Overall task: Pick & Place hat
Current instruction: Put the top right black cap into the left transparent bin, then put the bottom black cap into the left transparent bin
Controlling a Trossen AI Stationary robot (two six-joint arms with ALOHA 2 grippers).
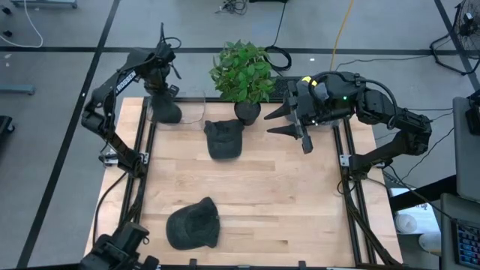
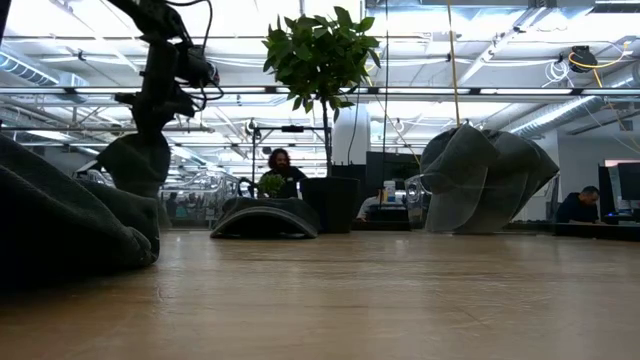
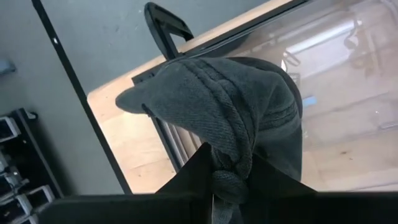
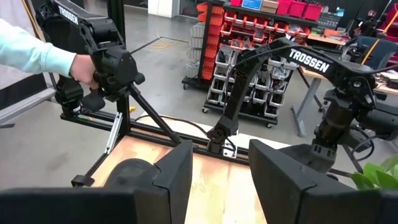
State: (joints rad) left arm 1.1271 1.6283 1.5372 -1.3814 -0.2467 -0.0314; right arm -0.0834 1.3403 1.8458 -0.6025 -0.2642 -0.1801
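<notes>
The left end effector [image 3: 231,186] is clenched on a fold of a dark grey hat [image 1: 166,109], which hangs below it, bunched and drooping, over the far left corner of the wooden surface [image 1: 270,195], right at the edge of a clear, glassy bin [image 1: 196,111] that I can only partly make out. Two more hats lie apart from it: one [image 1: 223,138] flat on the surface towards the middle, just in front of the potted plant [image 1: 243,73], and another [image 1: 193,225] well away at the near edge. If the bin is where the hat belongs, the step in hand looks like the carry and drop. To do it well, I'd say the left end effector should move across until the whole dangling crown and brim are inside the bin walls rather than draped on the rim, then lower before letting go, since a limp cloth hat like this can snag or slide off an edge. The right end effector [image 1: 289,120] waits off to the far right side, beside the plant, its fingers released and parted, holding nothing. As for writing, "TROSSEN" shows in white on the arm seen from the right wrist view, and part of white lettering on the left arm's link from above, too small for me to read. In that same right wrist view a person's hand [image 4: 82,67] in a pale sleeve grips a separate dark arm beyond the surface.
</notes>
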